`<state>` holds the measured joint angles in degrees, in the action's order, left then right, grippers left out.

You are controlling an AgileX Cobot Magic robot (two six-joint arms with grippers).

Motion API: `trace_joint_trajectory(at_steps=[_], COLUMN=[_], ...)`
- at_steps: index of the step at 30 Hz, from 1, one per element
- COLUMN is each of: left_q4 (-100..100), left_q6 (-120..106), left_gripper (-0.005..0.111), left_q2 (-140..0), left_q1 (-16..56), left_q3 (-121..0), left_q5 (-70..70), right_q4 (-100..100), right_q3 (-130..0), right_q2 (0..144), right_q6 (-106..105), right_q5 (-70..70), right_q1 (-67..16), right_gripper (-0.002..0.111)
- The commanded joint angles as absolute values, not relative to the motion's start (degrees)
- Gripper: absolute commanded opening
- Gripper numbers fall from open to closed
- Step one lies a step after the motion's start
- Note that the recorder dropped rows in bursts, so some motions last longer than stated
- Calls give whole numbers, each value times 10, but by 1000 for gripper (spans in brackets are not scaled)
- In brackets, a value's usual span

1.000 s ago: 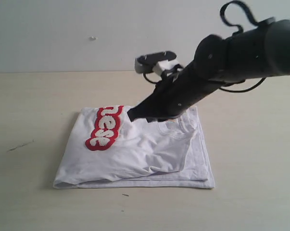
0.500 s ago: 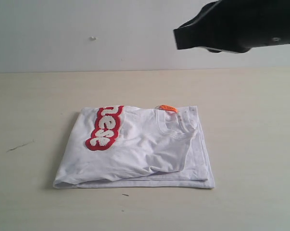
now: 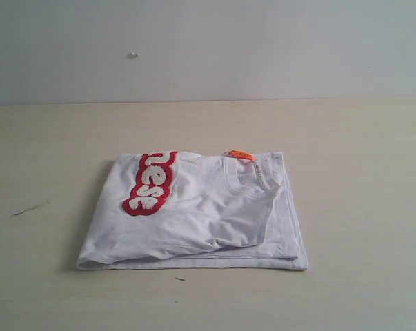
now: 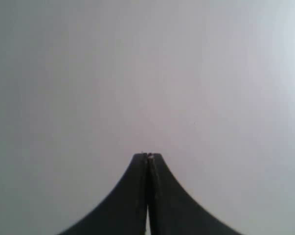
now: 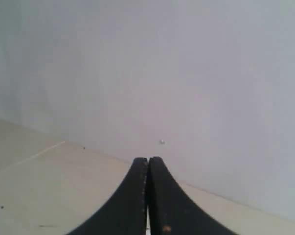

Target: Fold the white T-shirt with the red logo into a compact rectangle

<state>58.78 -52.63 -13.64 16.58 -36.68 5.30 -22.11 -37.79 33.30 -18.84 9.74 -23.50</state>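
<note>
1. The right arm is gone from the exterior view. A second ago it presses at the collar, half a second ago it lifts clear, and now nothing stands over the shirt (image 3: 194, 221).
2. The right tool (image 5: 148, 159) is pinched fully closed and empty, facing the wall (image 3: 208, 48) and a strip of surface (image 3: 359, 207). The left tool (image 4: 147, 156) is the same: tips together, nothing held, only blank wall ahead.
3. The shirt lies alone in the middle of the surface, well apart from both tools. Its shape matches how it lay under the arm.
4. My read is that the folding is finished or very nearly so. The shirt is a compact, roughly rectangular stack, and both arms are pulled back.
5. The cloth is soft, matte and white, stacked in layers. The lower layers give a fairly straight near edge, while the top layer is rumpled, with soft creases and a rounded roll at the near-left corner.
6. The logo (image 3: 151, 183) is a red band with fuzzy white letters on the left of the top face. It is cut off at the far fold.
7. A small orange tag (image 3: 239, 154) sits at the far edge by the ribbed collar (image 3: 252, 181).
8. The surface is pale, smooth and wood-toned.
</note>
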Motion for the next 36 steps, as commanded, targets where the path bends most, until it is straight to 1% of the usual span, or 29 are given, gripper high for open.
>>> trace_joint_trajectory(at_steps=[1,11,17,27,32,36], left_q4=[588,588,588,586,591,591], left_q6=[-532,-546,-552,-552,-552,-552], left_gripper=[0,0,0,0,0,0], left_q2=[-95,-1,0,0,0,0], left_q1=[166,166,166,166,166,166], left_q3=[-334,-296,-286,-286,-286,-286], left_q5=[31,31,25,26,67,72], right_q4=[-221,-221,-221,-221,-221,-225], right_q3=[-364,-326,-304,-304,-304,-304], right_q2=[270,145,86,76,76,76], right_q6=[-178,-178,-178,-178,-178,-178], right_q5=[91,80,47,44,44,44], right_q1=[-233,-233,-233,-233,-233,-233], right_gripper=[0,0,0,0,0,0])
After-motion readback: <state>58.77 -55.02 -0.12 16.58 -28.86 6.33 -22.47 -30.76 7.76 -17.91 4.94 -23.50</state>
